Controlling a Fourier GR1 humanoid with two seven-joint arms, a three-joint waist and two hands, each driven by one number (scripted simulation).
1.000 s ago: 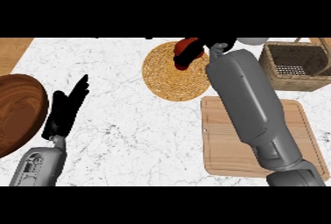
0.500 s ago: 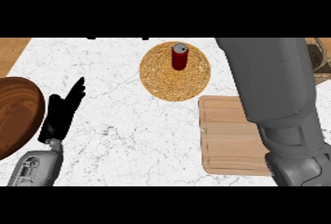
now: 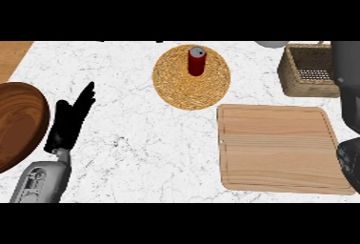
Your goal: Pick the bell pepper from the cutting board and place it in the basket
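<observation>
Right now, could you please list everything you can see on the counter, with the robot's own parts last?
cutting board: one, light wood, lower right.
basket: one, brown wicker, upper right.
bell pepper: none visible.
round mat: one, straw yellow, top centre.
can: one, red with grey top, upright on the mat.
plate: one, dark wood, left edge, cut off.
white object: one, top edge, mostly cut off.
counter: white marble.
left hand: black, open, fingers up, lower left.
right arm: grey, right edge; its hand out of view.
</observation>
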